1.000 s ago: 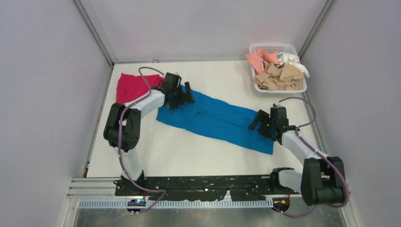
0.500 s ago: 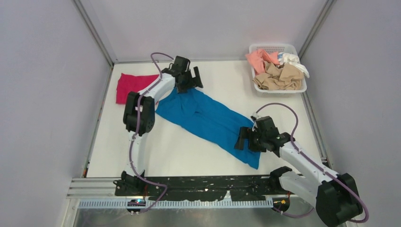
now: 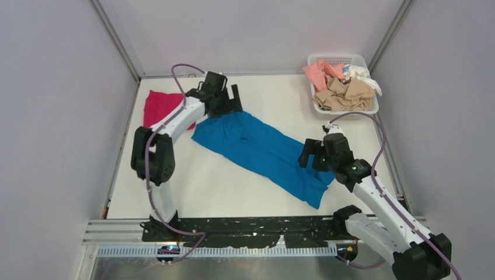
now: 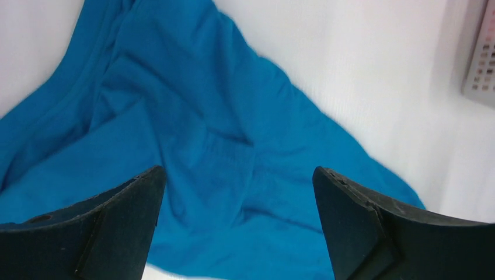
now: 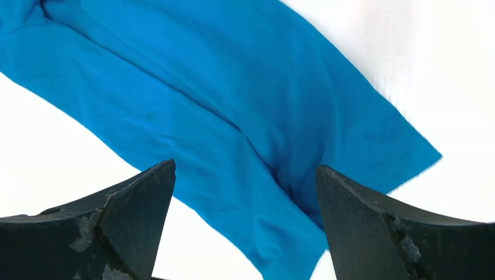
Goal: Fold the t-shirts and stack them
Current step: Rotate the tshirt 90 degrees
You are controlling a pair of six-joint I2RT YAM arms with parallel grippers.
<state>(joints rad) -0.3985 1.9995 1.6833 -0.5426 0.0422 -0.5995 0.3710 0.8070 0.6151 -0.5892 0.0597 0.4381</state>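
Observation:
The teal-blue t-shirt (image 3: pixel 262 151) lies rumpled in a long diagonal strip on the white table, from the back left to the front right. It fills the left wrist view (image 4: pixel 192 134) and the right wrist view (image 5: pixel 245 116). My left gripper (image 3: pixel 225 104) is open above the shirt's far left end (image 4: pixel 238 170). My right gripper (image 3: pixel 311 154) is open above the shirt's near right end (image 5: pixel 245 166). Neither holds cloth. A magenta-red t-shirt (image 3: pixel 160 106) lies flat at the back left, partly behind the left arm.
A white basket (image 3: pixel 369 109) at the back right holds peach (image 3: pixel 321 73), tan (image 3: pixel 344 93) and white (image 3: pixel 359 73) shirts; its corner shows in the left wrist view (image 4: pixel 481 58). Grey walls close in the table on three sides.
The left gripper rose and moved slightly toward the back. The right gripper rose above the shirt's near right end. The blue shirt has kept its steeper diagonal lie.

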